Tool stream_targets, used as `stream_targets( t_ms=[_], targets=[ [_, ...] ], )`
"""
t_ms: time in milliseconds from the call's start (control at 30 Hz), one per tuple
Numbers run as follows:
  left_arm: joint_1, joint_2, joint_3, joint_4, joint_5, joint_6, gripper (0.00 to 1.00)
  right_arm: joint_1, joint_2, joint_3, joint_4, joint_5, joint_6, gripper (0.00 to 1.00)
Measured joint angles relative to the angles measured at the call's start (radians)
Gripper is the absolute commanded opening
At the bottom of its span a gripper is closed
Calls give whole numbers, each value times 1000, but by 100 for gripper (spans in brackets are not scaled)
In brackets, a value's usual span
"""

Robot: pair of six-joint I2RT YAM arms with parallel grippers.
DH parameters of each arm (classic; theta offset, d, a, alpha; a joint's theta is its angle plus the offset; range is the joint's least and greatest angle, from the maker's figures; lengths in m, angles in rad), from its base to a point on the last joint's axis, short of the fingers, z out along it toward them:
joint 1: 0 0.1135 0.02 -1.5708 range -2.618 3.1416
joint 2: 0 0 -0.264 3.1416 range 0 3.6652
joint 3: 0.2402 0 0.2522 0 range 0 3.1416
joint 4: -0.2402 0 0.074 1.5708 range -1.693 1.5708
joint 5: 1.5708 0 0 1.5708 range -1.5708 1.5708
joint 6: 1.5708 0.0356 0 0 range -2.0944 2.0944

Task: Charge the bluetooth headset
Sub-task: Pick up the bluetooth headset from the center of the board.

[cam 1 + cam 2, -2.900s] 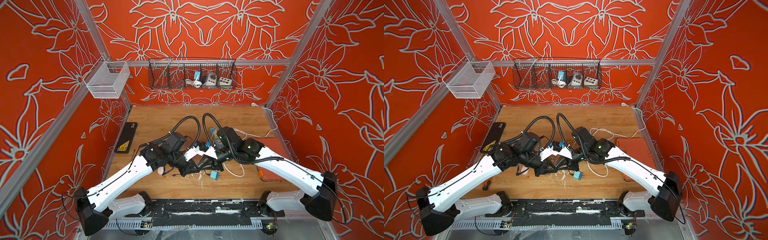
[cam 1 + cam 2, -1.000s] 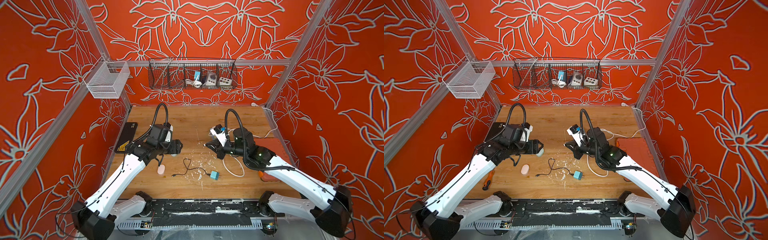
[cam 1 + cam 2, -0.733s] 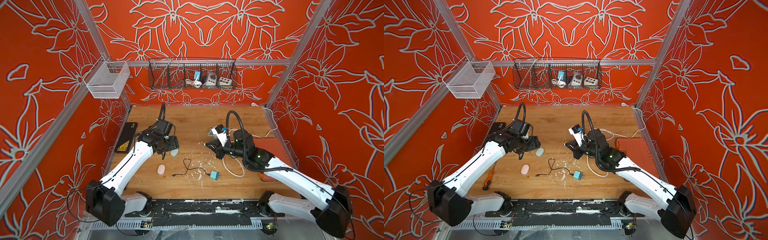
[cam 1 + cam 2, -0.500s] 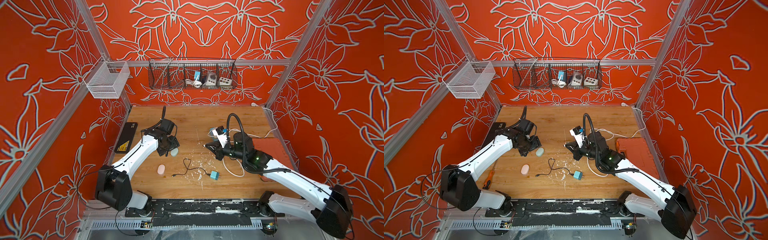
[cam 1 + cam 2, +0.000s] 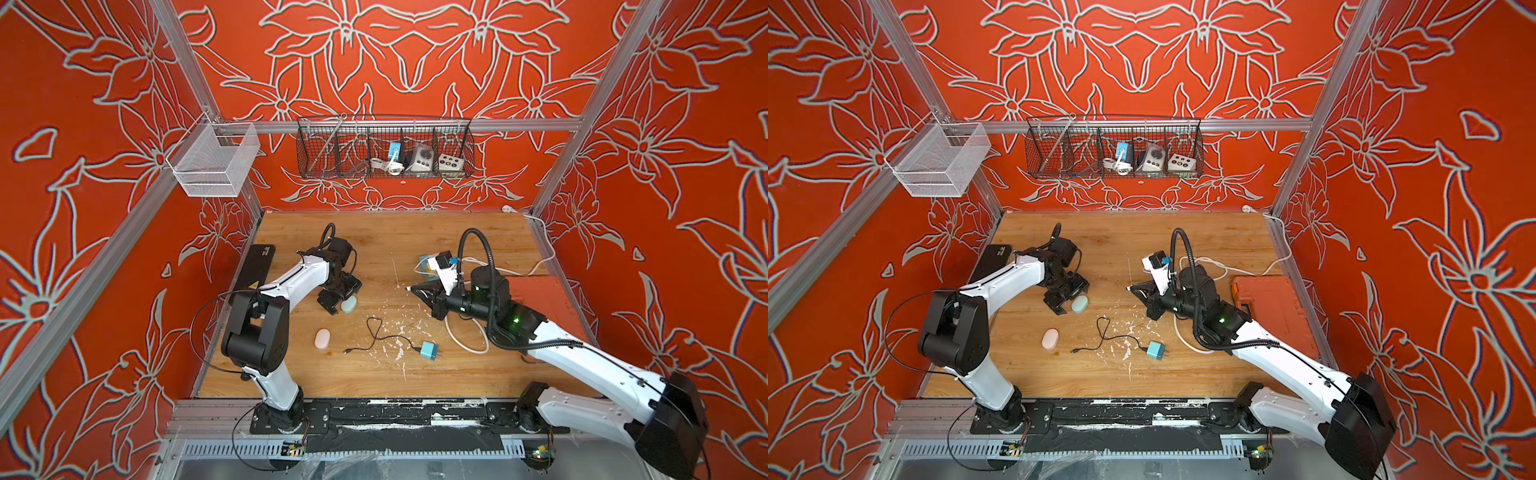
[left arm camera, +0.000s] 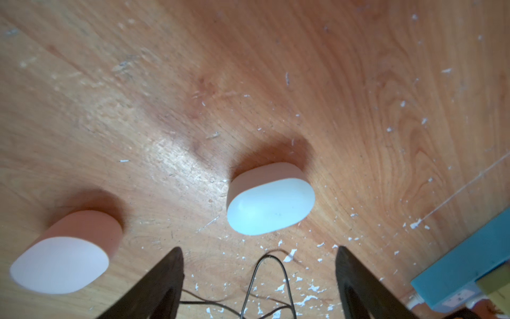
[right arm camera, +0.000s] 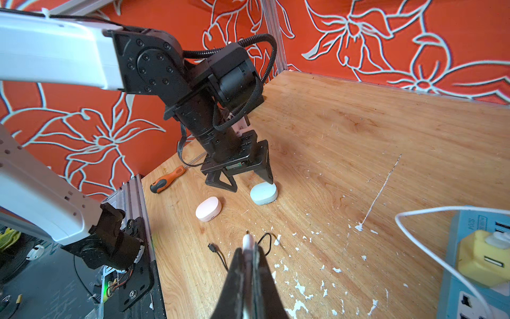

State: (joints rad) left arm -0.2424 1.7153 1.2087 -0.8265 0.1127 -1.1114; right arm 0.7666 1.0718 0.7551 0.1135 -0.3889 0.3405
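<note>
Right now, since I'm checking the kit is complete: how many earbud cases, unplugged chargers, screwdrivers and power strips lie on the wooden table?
Earbud cases: 2, pink case and pale blue case
Unplugged chargers: 1, teal charger
Screwdrivers: 1, orange-handled screwdriver
Power strips: 1, blue power strip
Total: 5

- Two headset cases lay out: mint case (image 5: pixel 349 304), pink case (image 5: pixel 321 338).
- One charger plug (image 5: pixel 429 351), one black cable (image 7: pixel 212 246).
- One screwdriver (image 7: pixel 167 179), one power strip (image 7: pixel 449 292).
- Two baskets hung: white basket (image 5: pixel 212 168), black basket (image 5: pixel 324 153).
</note>
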Motion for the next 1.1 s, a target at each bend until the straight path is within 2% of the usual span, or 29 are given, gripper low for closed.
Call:
stream_targets(
  t_ms=[467, 900, 1100],
  targets=[
    [13, 154, 34, 22, 43, -84, 85, 0, 0, -6, 22, 0, 3, 0],
    [14, 171, 29, 45, 50, -100, 61, 0, 0, -17, 31, 3, 3, 0],
    [24, 154, 11, 66, 77, -89, 57, 0, 0, -30, 31, 5, 3, 0]
  ],
)
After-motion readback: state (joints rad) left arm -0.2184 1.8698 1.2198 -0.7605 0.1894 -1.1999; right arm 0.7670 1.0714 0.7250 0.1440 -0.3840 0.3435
